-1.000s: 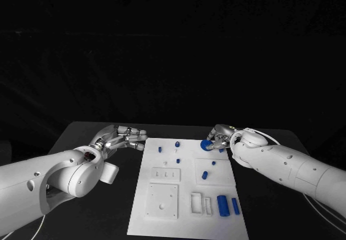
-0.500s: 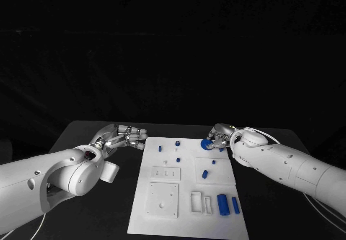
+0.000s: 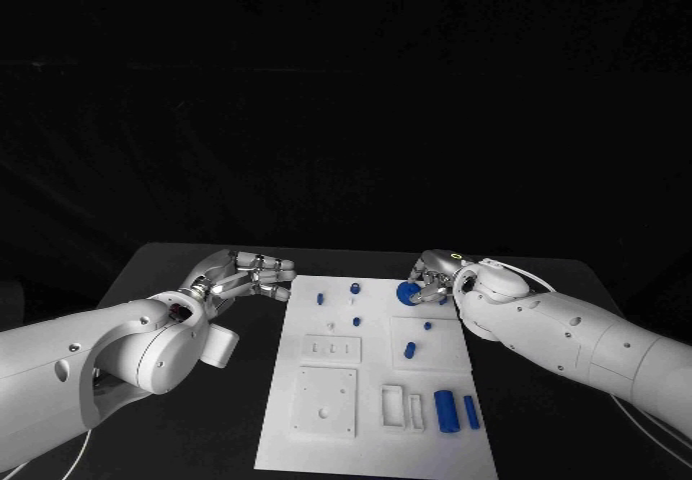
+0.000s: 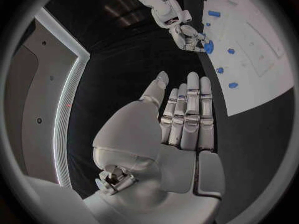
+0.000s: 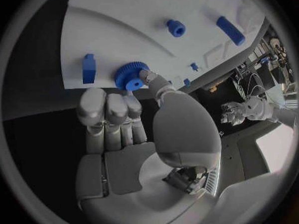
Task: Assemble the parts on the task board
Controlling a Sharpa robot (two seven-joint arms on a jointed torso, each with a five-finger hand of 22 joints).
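Observation:
The white task board lies in the middle of the black table. My right hand is over the board's far right corner and holds a blue gear between thumb and fingers. In the right wrist view the thumb presses on the gear just above the board. The left wrist view shows that hand with the gear from across the board. My left hand hovers off the board's far left corner, fingers straight and side by side, holding nothing.
Small blue pegs stand on the far half of the board. Two longer blue pieces lie beside two empty white frames at its near right. White recessed plates take up the near left.
My right hand has shifted slightly to the left with the blue gear. The left hand has stayed in place.

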